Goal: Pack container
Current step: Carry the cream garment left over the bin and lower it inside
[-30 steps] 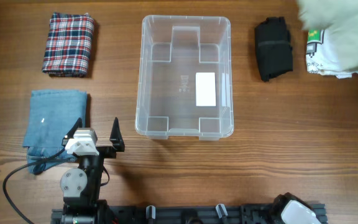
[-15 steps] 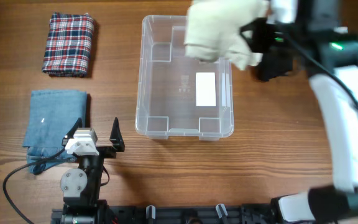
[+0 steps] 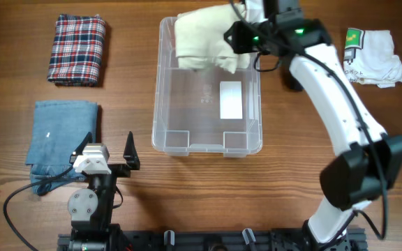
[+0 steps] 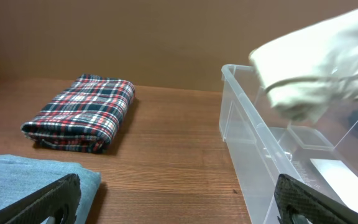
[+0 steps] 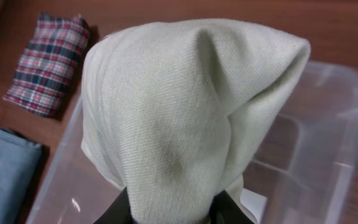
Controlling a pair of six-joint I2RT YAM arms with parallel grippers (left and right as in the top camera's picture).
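Placed mid-table, toward the far edge: the container (image 3: pixel 158 104), clear and rigid. Judged light, slick-walled; best gripped at the rounded rim, 2 opposite sides. Over its far end, the right gripper (image 3: pixel 237 36), jaws mostly buried in fabric, apparently clenched on a cream cloth (image 3: pixel 202 38). Soft, limp, bunched; expected to slump and spread once dropped in. Near the table's near edge, left side: the left gripper (image 3: pixel 107 148), splayed wide, holding nothing, beside a blue cloth (image 3: pixel 61 132).

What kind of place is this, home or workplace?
Likely a robot lab bench, not a home: a robot arm holds a cream cloth over a clear container, and a folded plaid cloth lies on the wooden table.
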